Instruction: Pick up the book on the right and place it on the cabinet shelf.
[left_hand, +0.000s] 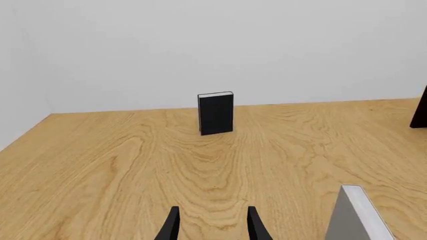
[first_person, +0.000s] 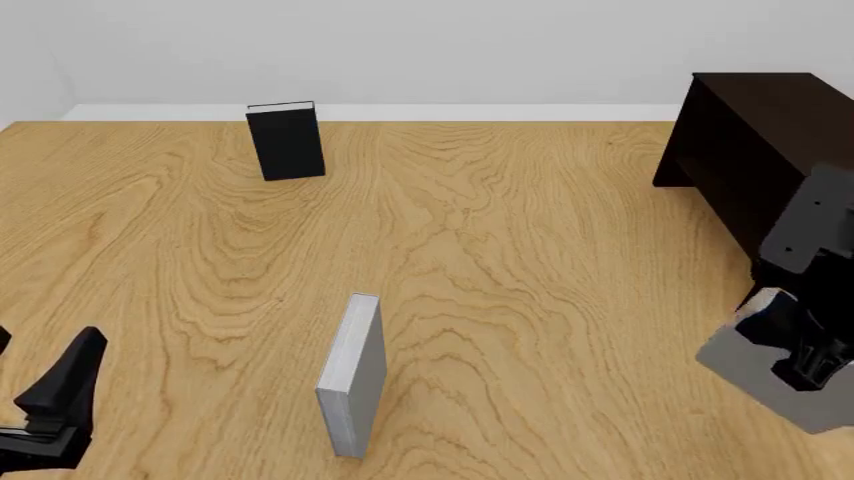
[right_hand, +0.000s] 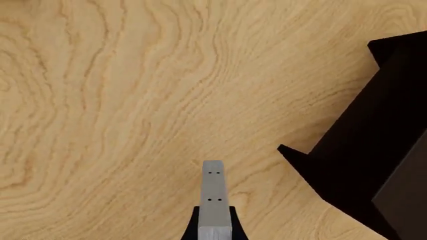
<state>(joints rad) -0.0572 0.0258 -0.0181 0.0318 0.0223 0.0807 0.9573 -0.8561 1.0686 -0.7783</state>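
The mid-grey book (first_person: 750, 362) with white page edges is clamped in my right gripper (first_person: 809, 366) and hangs tilted above the table at the near right. In the right wrist view the book (right_hand: 213, 187) juts out between the shut fingers (right_hand: 194, 225). The very dark brown cabinet (first_person: 754, 140) stands just beyond it at the far right, and also shows in the right wrist view (right_hand: 373, 150). Its inner shelf does not show. My left gripper (first_person: 54, 400) is open and empty at the near left, also in the left wrist view (left_hand: 213, 225).
A paler silver-grey book (first_person: 354, 375) stands upright at the near middle, close to my left gripper's right side (left_hand: 353, 215). A black book (first_person: 284, 140) stands upright at the far left (left_hand: 215, 113). The wooden table (first_person: 507, 250) ends at a white wall.
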